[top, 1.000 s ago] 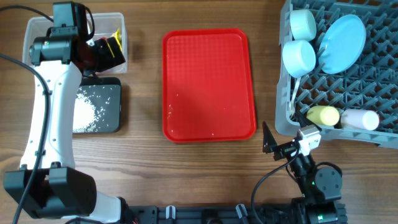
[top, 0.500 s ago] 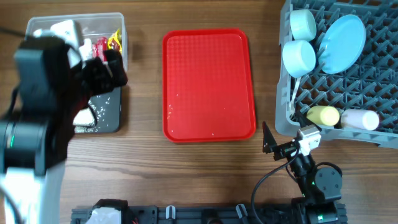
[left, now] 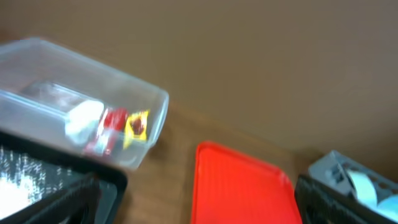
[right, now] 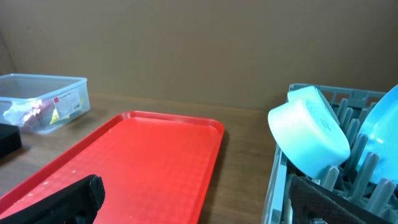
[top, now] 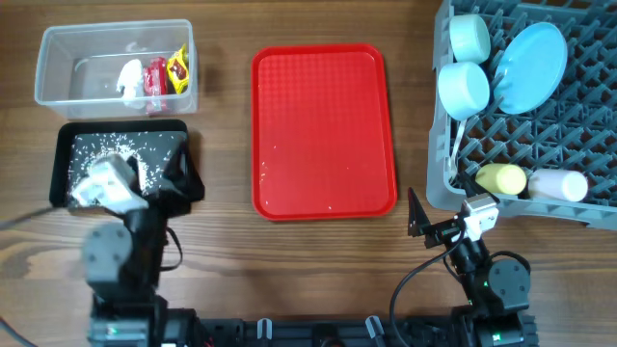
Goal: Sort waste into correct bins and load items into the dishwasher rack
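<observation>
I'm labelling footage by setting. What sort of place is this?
Probably a robotics test bench, not a real kitchen: a dishwasher rack sits on a wooden table beside a red tray, with a plain brown wall behind.

Bare table [top: 222,125] runs open between the red tray [top: 324,130] and the clear tub [top: 58,92] and black tray [top: 60,154]. The rack [top: 569,135] stands close beside the red tray's other side, leaving a narrower gap.

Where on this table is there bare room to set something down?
The red tray is almost bare. Bare wood runs between it and the tub and black tray, in a narrower strip between it and the rack, and along its near edge. Crowded: the rack's left end, with bowls, plate and cups; grains cover the black tray.
</observation>
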Controlling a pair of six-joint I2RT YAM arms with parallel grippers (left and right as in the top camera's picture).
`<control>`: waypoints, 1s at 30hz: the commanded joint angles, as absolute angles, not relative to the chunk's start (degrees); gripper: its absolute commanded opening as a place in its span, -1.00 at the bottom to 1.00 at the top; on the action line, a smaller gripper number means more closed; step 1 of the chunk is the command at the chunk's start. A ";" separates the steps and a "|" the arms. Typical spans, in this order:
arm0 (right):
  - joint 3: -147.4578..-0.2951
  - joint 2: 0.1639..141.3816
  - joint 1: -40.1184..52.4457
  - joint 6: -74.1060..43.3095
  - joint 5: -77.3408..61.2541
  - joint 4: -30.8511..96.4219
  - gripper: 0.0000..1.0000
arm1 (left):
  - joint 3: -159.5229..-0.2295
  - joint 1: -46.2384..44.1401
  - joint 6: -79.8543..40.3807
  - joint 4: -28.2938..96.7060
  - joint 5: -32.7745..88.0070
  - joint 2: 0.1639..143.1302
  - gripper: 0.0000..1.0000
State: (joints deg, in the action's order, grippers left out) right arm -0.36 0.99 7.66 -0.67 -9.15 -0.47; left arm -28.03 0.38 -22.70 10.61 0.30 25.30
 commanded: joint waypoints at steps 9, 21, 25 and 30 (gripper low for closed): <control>-0.30 0.27 7.29 -1.61 -8.56 -0.73 0.99 | -3.40 1.45 -24.49 -7.07 0.71 6.76 1.00; -0.30 0.27 7.29 -1.63 -8.56 -0.73 1.00 | -0.34 4.08 -24.47 -5.58 -1.37 0.16 1.00; -0.30 0.27 7.29 -1.61 -8.56 -0.73 0.99 | -0.34 4.10 -24.47 -3.90 -1.39 0.16 1.00; -0.30 0.27 7.29 -1.61 -8.54 -0.73 0.99 | -0.34 4.10 -24.43 4.40 -1.13 0.16 1.00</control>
State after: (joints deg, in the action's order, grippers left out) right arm -0.36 0.99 7.66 -0.67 -8.93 -0.49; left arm -0.80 3.73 -23.94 0.93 -0.60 0.78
